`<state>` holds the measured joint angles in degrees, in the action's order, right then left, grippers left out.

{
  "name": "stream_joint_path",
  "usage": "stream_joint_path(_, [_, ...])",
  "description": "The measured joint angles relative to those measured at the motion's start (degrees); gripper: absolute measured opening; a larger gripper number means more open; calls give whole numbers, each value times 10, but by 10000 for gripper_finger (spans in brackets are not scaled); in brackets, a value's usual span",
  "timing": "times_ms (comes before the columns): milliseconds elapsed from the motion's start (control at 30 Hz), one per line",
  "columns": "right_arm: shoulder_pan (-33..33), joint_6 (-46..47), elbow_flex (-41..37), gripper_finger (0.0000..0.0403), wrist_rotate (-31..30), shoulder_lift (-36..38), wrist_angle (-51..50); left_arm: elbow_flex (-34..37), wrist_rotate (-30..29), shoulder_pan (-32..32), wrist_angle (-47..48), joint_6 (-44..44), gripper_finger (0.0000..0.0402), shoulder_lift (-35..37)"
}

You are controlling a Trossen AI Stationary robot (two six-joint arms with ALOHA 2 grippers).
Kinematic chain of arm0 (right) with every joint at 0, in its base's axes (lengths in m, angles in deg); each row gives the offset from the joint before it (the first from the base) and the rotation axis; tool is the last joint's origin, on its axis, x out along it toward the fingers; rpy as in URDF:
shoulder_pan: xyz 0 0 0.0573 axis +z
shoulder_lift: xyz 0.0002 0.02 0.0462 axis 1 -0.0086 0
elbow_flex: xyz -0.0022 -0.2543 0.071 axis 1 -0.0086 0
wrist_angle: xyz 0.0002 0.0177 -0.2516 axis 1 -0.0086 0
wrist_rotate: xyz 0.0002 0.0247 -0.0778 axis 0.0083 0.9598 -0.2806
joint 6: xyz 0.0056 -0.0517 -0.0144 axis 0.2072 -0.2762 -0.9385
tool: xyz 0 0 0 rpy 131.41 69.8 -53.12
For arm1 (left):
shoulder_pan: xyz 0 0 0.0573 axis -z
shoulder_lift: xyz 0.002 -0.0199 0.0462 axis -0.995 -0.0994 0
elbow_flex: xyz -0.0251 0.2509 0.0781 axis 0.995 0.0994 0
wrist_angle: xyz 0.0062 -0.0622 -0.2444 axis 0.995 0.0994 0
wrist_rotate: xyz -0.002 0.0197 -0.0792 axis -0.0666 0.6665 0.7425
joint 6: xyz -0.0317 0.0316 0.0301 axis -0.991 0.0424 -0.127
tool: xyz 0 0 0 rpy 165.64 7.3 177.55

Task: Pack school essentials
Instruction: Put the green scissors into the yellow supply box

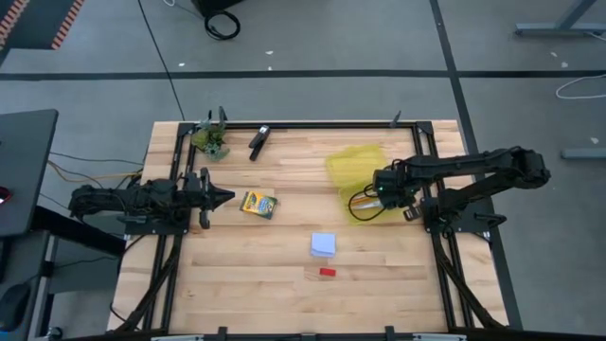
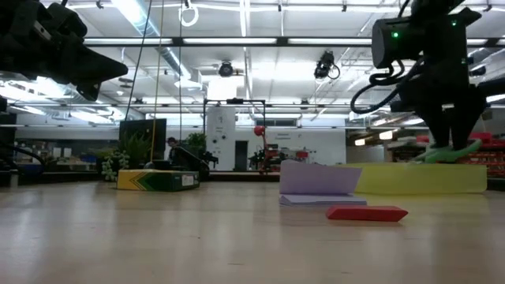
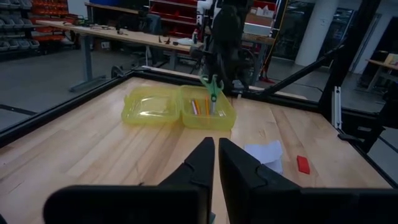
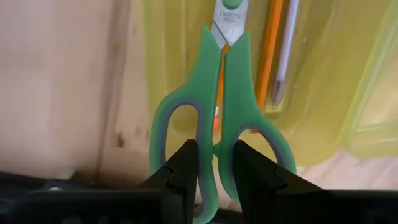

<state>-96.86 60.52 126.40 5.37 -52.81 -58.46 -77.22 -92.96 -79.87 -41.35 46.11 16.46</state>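
The green-handled scissors (image 4: 217,93) hang blades down over an open yellow case (image 1: 365,180), with my right gripper (image 1: 379,201) shut on them. In the case lie an orange pencil (image 4: 270,50) and a pink-purple pen (image 4: 286,50). The crayon box (image 1: 258,205), the pale blue note pad (image 1: 324,244) and the red eraser (image 1: 327,272) lie flat on the table. My left gripper (image 1: 222,197) waits shut at the table's left side, level, next to the crayon box and touching nothing. My right gripper pinches the scissors between its two fingers at the inner bars of the two handle loops (image 4: 211,134), where they meet. The fingers (image 4: 183,165) come from above, pointing down along the scissors. The scissors hang upright with closed blades (image 3: 212,102) reaching down into the case.
A black clip-like object (image 1: 258,142) and a small green leafy clump (image 1: 212,142) sit near the far edge. A black frame (image 1: 331,124) runs around the wooden table. The case's lid (image 3: 149,106) lies open beside its tray.
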Motion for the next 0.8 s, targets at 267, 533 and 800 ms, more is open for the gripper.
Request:
stream_joint_path(267, [-1,-31,-15,94,-10,0,50,0,0,0,0,0,38,0])
stream_joint_path(533, [-1,-36,-15,94,3,-2,73,0,0,0,0,0,30,0])
stream_joint_path(800, [-1,-36,-36,95,8,-9,85,0,0,0,0,0,37,0])
